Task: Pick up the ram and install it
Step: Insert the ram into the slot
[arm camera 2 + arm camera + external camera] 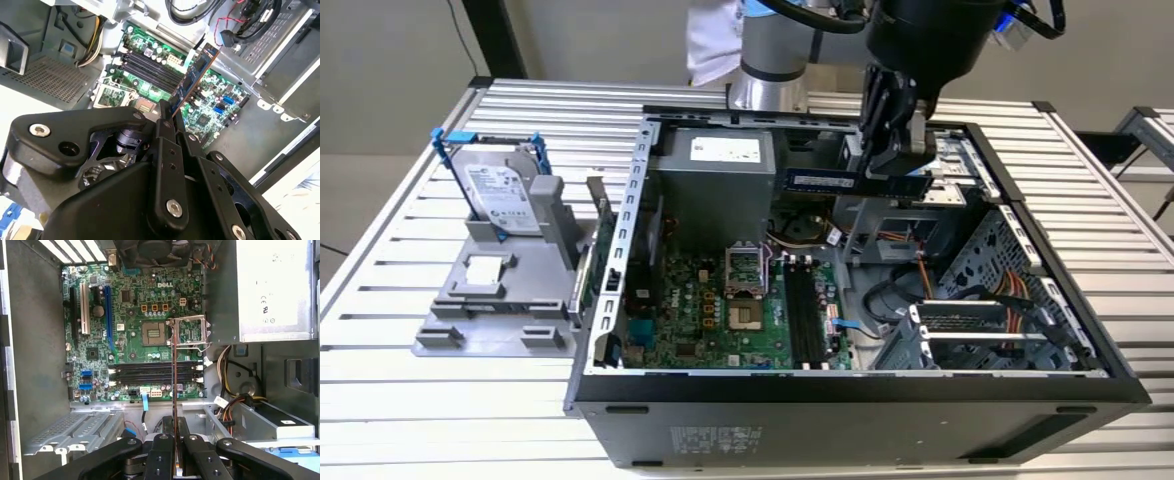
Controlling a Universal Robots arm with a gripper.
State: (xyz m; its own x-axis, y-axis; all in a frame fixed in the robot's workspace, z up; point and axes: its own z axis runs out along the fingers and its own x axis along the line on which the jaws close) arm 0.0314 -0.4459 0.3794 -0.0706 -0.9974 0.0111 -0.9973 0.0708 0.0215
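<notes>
My gripper (894, 172) is shut on the ram (834, 182), a long bluish board held level in the air above the open computer case (854, 385), near its back on the exterior view's right. In the first wrist view the ram (173, 370) (200, 67) shows edge-on, in the second its face shows at a slant, sticking out from between the black fingers (162, 445) (165, 125). Below it lies the green motherboard (707, 315) with its long black slots (807, 315) (155, 375) (150, 67). The ram hangs well above the slots, apart from them.
A silver hard drive in a blue frame (500, 195) stands on a grey holder (494, 310) at the exterior view's left. Inside the case are a power supply (707, 185), the processor socket (740, 275), loose cables (987, 300) and drive cages (1001, 335). A white sleeve (714, 40) shows behind.
</notes>
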